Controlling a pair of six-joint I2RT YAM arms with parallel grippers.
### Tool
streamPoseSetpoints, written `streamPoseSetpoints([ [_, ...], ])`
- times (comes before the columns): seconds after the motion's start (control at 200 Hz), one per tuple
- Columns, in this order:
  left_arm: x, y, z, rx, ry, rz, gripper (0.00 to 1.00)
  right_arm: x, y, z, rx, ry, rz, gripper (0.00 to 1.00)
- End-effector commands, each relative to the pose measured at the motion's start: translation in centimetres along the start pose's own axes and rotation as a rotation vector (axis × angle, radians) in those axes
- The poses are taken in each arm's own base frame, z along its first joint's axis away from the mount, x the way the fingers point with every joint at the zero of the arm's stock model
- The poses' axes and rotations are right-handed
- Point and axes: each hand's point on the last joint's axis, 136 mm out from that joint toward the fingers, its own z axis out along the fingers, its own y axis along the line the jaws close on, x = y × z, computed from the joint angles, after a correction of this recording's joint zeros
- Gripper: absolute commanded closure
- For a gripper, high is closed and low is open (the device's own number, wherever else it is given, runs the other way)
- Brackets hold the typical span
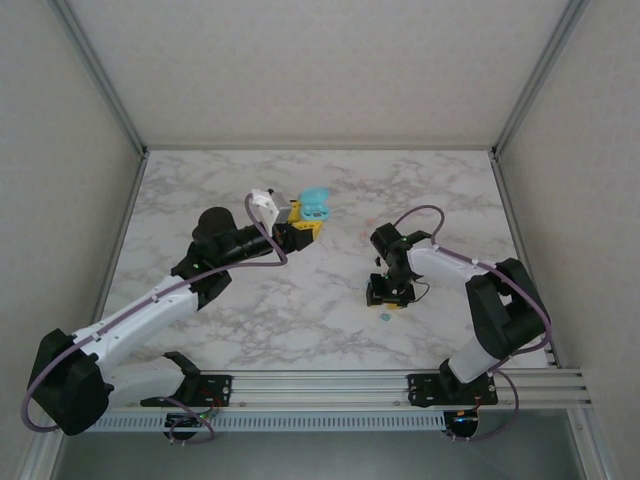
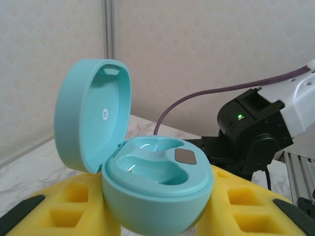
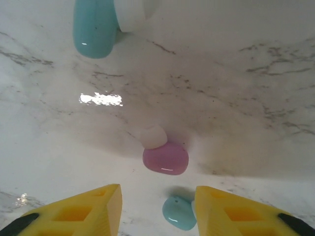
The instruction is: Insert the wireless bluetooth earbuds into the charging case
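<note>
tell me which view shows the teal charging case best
Left wrist: the charging case is close up in the left gripper, lid open, inside visible. Top external shows it as a small teal blob.

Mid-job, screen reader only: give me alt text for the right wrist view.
A pink earbud with a white tip lies on the marble table just ahead of the yellow fingers of the open right gripper. A teal earbud lies between those fingers, near one of them; a second teal earbud lies farther off at the top left.
</note>
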Motion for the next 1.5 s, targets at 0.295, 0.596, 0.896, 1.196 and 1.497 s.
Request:
streamPoseSetpoints([
  [0.295, -2.3, -0.2, -0.4, -0.007, -0.049, 0.045, 0.78, 2.0, -0.5, 1.0, -0.002, 0.061, -0.01, 0.54],
  [0.596, -2.1, -0.2, -0.4, -0.007, -0.047, 0.043, 0.78, 2.1, -0.3, 0.5, -0.001, 0.062, 0.003, 0.55],
  [0.896, -2.2, -0.2, -0.4, -0.01, -0.048, 0.042, 0.78, 1.9, -1.1, -0.1, 0.06, 0.057, 0.002, 0.57],
  [1.196, -2.0, -0.2, -0.3, -0.006, -0.043, 0.038, 0.78, 0.8, 0.1, 0.0, 0.013, 0.037, -0.044, 0.53],
  [1.497, -2.1, -0.2, -0.5, -0.011, -0.043, 0.038, 0.77, 1.6, 0.3, 1.4, -0.016, 0.09, -0.053, 0.53],
])
